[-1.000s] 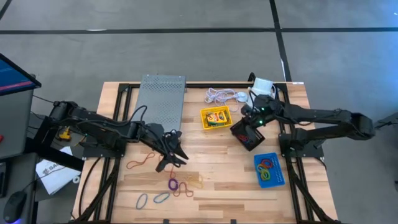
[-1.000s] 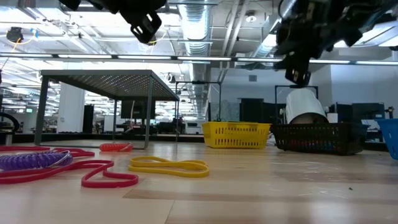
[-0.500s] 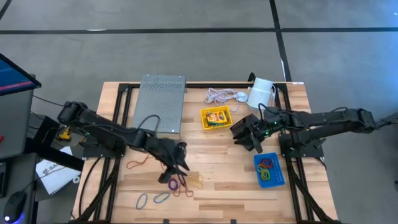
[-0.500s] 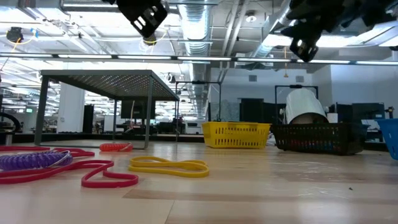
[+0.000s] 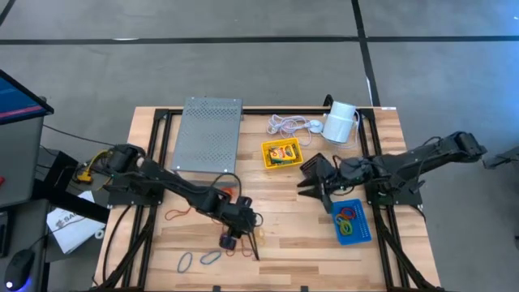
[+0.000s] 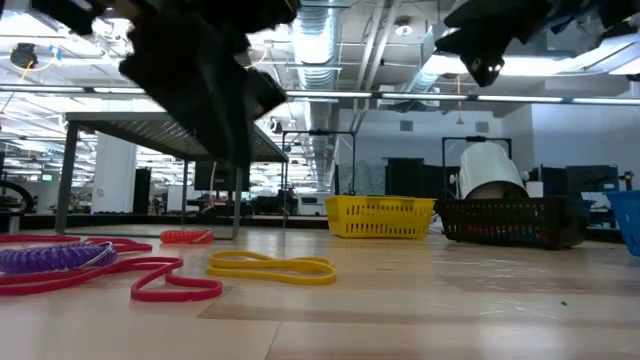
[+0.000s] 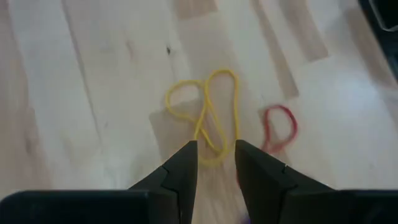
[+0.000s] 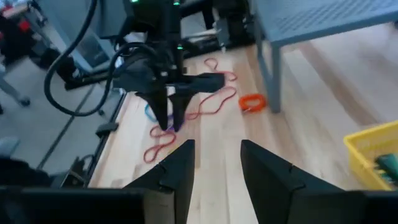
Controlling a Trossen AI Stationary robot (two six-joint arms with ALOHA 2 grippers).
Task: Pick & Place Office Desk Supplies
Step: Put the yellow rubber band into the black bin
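Observation:
My left gripper [image 7: 216, 163] is open and tipped down over a yellow rubber-band loop [image 7: 208, 115] lying flat on the wood; nothing is between its fingers. In the high view it [image 5: 243, 234] hangs among the scattered bands, beside a purple one [image 5: 226, 241]. My right gripper [image 8: 217, 163] is open and holds nothing; it [image 5: 312, 182] points toward the table's left, above the black mesh tray [image 6: 510, 222], which rests on the table. The yellow tray [image 5: 281, 153] holds a crayon box. The blue tray [image 5: 350, 221] holds rubber bands.
A grey perforated metal stand [image 5: 209, 134] occupies the far left. A coiled white cord [image 5: 288, 125] and a white cylinder [image 5: 340, 122] lie at the far edge. Red [image 5: 182, 212], orange [image 6: 187, 237] and bluish [image 5: 186, 261] bands lie on the left and near parts.
My left gripper has sunk and gone toward the table's near right, tipping steeply down, and now hangs over the yellow band. My right gripper has swung from beside the white cylinder toward the near edge and rolled about its axis. The trays and bands have stayed put.

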